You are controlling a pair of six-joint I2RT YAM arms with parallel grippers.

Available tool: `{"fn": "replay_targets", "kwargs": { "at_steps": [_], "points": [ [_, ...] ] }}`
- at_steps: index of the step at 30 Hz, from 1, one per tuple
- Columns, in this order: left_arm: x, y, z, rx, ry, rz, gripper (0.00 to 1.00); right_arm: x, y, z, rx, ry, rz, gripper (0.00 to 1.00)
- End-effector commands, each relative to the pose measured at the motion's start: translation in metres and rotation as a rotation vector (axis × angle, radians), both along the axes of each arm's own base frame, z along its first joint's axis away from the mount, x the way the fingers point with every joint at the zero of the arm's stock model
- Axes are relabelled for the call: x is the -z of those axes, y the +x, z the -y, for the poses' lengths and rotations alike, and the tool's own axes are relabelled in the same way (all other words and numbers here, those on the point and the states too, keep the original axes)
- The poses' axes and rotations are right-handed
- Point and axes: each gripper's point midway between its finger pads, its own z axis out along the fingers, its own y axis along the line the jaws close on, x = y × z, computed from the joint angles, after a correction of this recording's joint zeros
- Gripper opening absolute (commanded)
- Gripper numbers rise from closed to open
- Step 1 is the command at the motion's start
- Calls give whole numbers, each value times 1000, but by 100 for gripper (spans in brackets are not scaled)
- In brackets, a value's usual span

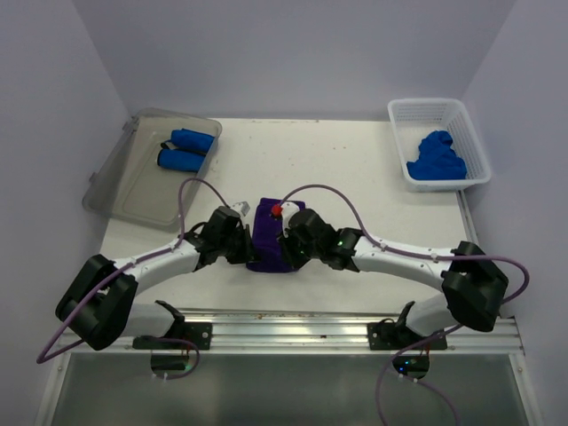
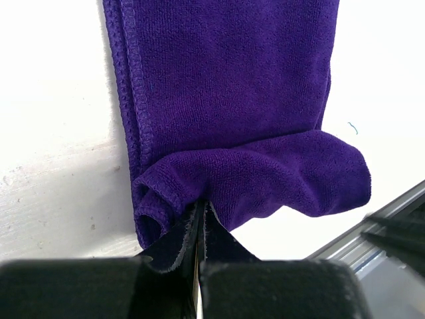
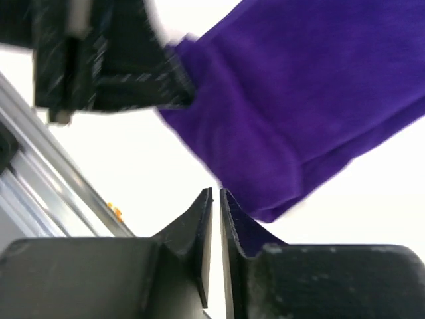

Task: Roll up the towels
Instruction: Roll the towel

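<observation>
A purple towel (image 1: 269, 232) lies folded into a long strip on the white table, its near end curled over into a roll (image 2: 265, 176). My left gripper (image 2: 202, 207) is shut on that curled near end at its left side; in the top view it sits at the towel's left edge (image 1: 241, 232). My right gripper (image 3: 216, 194) has its jaws together with nothing between them, just short of the towel's near edge (image 3: 292, 126). In the top view it is at the towel's right edge (image 1: 288, 238). The left gripper's fingers (image 3: 126, 80) show in the right wrist view, holding the towel.
A clear plastic bin (image 1: 146, 177) at the back left holds two rolled blue towels (image 1: 186, 149). A white basket (image 1: 466, 133) at the back right holds crumpled blue towels (image 1: 437, 158). A metal rail (image 1: 293, 324) runs along the table's near edge.
</observation>
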Motion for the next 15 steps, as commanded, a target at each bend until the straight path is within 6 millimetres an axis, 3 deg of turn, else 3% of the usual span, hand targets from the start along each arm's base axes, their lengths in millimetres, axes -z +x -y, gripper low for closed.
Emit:
{"fn": "replay_targets", "kwargs": {
  "at_steps": [1, 7, 11, 15],
  "points": [
    [-13, 16, 7, 6, -23, 62, 0, 11, -11, -4, -14, -75, 35, 11],
    [-14, 16, 7, 10, -23, 61, 0, 26, -4, -14, 1, -119, 27, 11],
    [-15, 16, 7, 14, -18, 63, 0, 33, 25, 2, 120, -161, 16, 9],
    [-18, 19, 8, 18, -19, 72, 0, 38, 28, 4, 126, -175, -8, 8]
  ]
}}
